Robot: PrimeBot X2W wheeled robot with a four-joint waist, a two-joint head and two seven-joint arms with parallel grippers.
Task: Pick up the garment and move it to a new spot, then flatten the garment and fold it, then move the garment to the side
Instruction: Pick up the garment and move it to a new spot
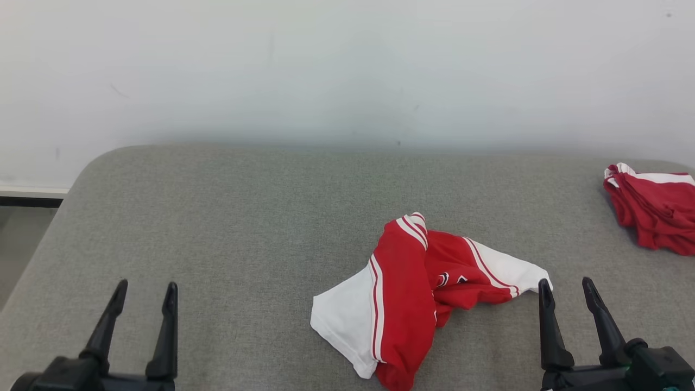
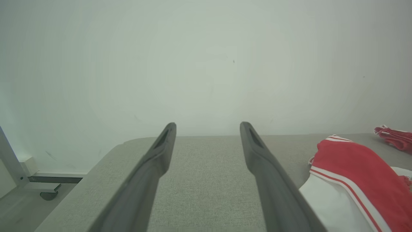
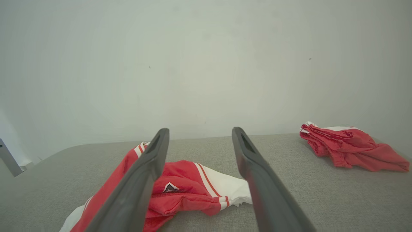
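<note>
**Though crumpled, easy to lift**

From the head: shows the garment [image 1: 412, 293], red with white panels and stripes, heaped in loose folds on the near half of the grey worktop [image 1: 244, 217], right of the worktop's middle. Puts the left end effector [image 1: 146, 285] over the worktop's near left part, fingers spread apart, holding nothing. Puts the right end effector [image 1: 566, 282] over the worktop's near right part, likewise spread and empty. Sets a second red pile [image 1: 654, 212] at the worktop's far right edge.

From the left wrist: looks along the left end effector's [image 2: 208, 125] parted fingers at bare worktop, with the garment [image 2: 354, 167] lying toward the worktop's right.

From the right wrist: looks between the right end effector's [image 3: 200, 130] parted fingers onto red folds and a white panel of the garment [image 3: 183, 187]; contact not evident.

Judging by the slack folds: probably a thin knit, light, limp, not fragile, unlikely to slide on the cloth-covered worktop. Likely to sag and trail once lifted. Best to pinch a raised ridge or the striped hem, catching one bunch of cloth rather than scraping the worktop.
</note>
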